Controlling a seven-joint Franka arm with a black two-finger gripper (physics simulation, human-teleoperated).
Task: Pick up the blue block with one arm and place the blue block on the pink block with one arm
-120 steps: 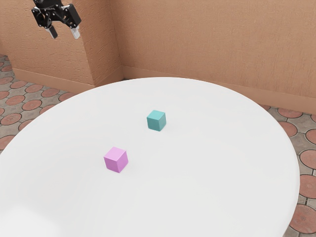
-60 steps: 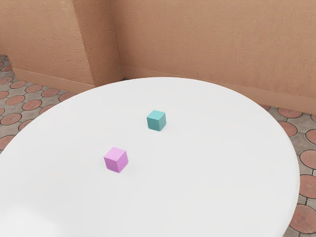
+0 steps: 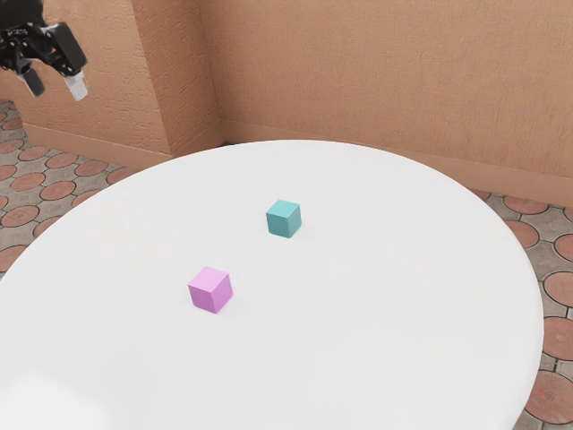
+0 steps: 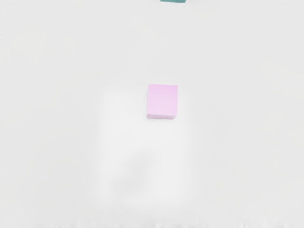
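Blue block (image 4: 173, 1) partly off-frame

Round white table (image 3: 385, 358), rough terracotta walls (image 3: 403, 72), reddish round-cobbled floor (image 3: 40, 193)

The table (image 3: 403, 296) is plain white with a soft sheen. The blue block (image 3: 284, 219) is a teal shade and the pink block (image 3: 210, 289) a pale lilac-pink. The gripper (image 3: 55, 87) is black with pale fingertips. The wall (image 3: 385, 72) is rough sandy orange. The floor (image 3: 36, 193) has round brick-red tiles in grey grout.

Smooth matt blocks (image 3: 284, 219) on a glossy white table (image 3: 403, 296).
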